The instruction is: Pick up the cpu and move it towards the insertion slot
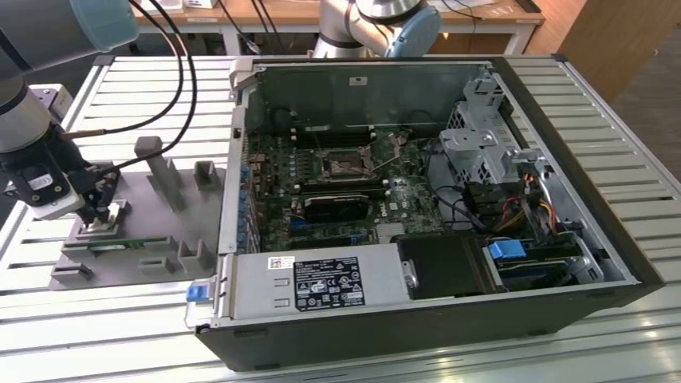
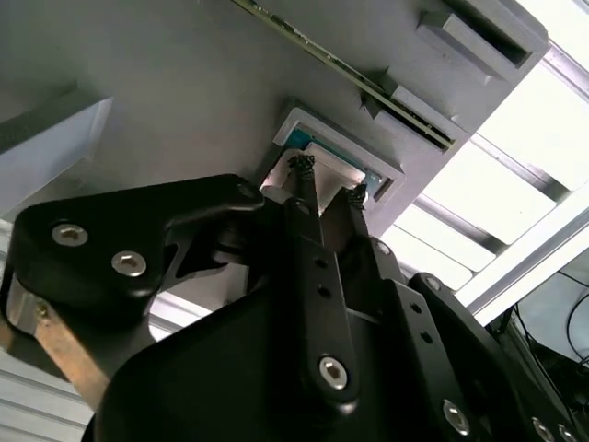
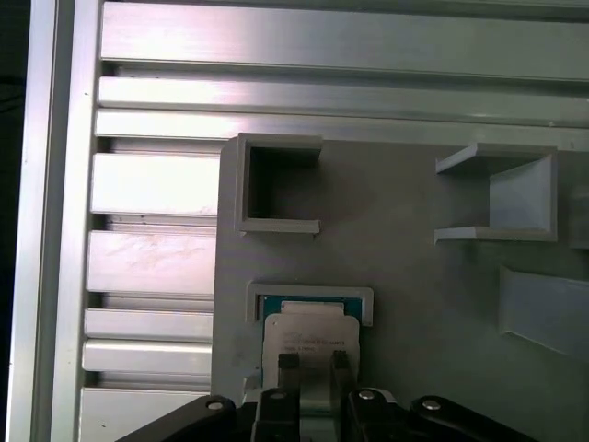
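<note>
In the first wrist view the chip (image 3: 308, 333) lies flat in a framed pocket of the grey holder (image 3: 414, 313), the gripper (image 3: 313, 364) right over it. In the second wrist view the gripper (image 2: 329, 180) is down at the chip, and I cannot tell whether the jaws are open or clamped. A good pick, I judge, needs a square, centred hold and a straight lift. In the exterior view the socket (image 1: 346, 166) sits well apart, inside the computer case (image 1: 596, 159) to the exterior view's right.
</note>
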You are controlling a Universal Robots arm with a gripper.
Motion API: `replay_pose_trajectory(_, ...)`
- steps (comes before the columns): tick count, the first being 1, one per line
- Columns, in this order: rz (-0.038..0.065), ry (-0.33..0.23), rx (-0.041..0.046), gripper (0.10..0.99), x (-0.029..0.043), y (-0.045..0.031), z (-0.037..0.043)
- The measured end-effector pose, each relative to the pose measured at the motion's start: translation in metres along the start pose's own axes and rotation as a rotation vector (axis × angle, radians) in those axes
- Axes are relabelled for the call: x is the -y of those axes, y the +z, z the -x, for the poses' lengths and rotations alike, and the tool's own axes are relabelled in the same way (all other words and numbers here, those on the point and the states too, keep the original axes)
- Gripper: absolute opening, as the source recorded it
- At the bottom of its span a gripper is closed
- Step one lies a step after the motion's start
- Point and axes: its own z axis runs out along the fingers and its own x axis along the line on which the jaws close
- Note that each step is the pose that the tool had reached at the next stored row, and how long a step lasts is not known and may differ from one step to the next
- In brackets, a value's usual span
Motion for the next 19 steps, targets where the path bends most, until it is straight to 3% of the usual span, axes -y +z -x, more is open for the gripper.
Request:
replay_pose_trajectory(5, 0.0, 0.0, -0.0001, 0.467, 0.0, 0.0, 0.0)
replay_pose_trajectory(8, 0.0, 0.0, -0.0001, 0.525, 0.0, 0.0, 0.0)
replay_pose_trajectory(10, 0.0, 0.0, 0.0, 0.647, 0.0, 0.0, 0.0)
replay_pose_trajectory(11, 0.0, 0.0, 0.0, 0.647, 0.0, 0.0, 0.0)
replay_pose_trajectory(14, 0.022, 0.0, 0.0004, 0.647, 0.0, 0.0013, -0.0003)
replay_pose_trajectory(19, 0.025, 0.0, 0.0003, 0.647, 0.0003, 0.0057, -0.0004)
